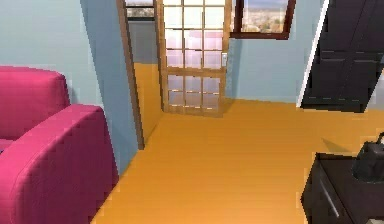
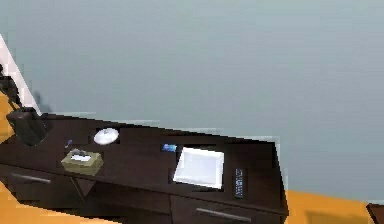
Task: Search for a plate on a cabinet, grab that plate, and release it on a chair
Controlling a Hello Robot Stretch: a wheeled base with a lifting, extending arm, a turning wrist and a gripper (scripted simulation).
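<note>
Warm floor, cool wall, dark furniture.
Magenta armchair (image 1: 45, 150) at lower left on orange floor (image 1: 230, 150); pale blue-grey wall (image 2: 200, 60); near-black cabinet (image 2: 135, 158) bearing a white plate (image 2: 105, 136) and a white square sheet (image 2: 198, 165).

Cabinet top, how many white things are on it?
2: a small round white dish left of the middle behind the tissue box, and a flat square white one further right, beside the remote. None look hidden.

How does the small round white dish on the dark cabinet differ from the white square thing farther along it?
The round white dish is small and circular; the white square is larger and straight-edged. The dish sits by the tissue box; the square lies beside the remote. Both are white and rest flat on the dark cabinet.
</note>
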